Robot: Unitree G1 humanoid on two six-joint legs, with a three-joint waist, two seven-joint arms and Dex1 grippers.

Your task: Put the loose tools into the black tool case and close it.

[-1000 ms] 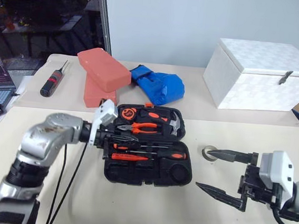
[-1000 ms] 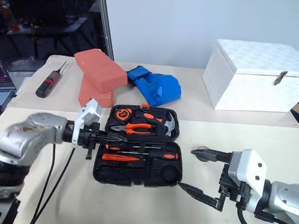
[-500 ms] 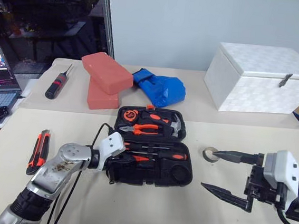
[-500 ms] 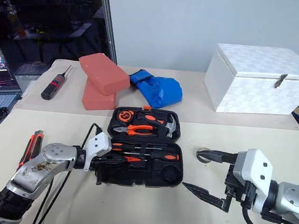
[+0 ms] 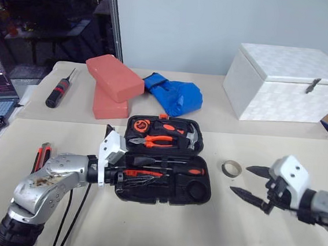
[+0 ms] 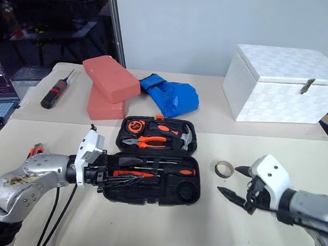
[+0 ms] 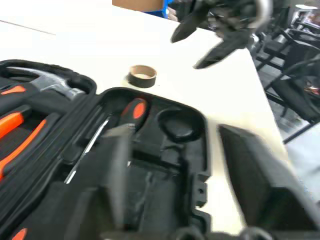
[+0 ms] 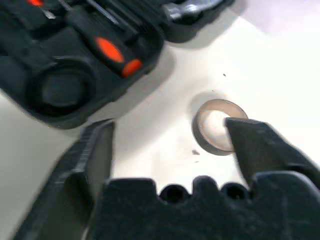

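Case [image 5: 165, 169]: open on table, mid-front, tools slotted. Tape roll [image 5: 230, 168]: loose, just right of case. Knife [image 5: 37, 160]: loose, far left. Right gripper [image 5: 252, 182]: fingers apart, empty, near roll. Left gripper [image 6: 109, 177]: spread, empty, at case's left edge. Advice: straddle roll's wall, close gently, seat in round recess.

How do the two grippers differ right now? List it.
The left gripper reaches over the open black tool case, while the right gripper hangs over bare table beside the small tape roll. The left points sideways toward the case; the right points toward the roll. Both are open and hold nothing.
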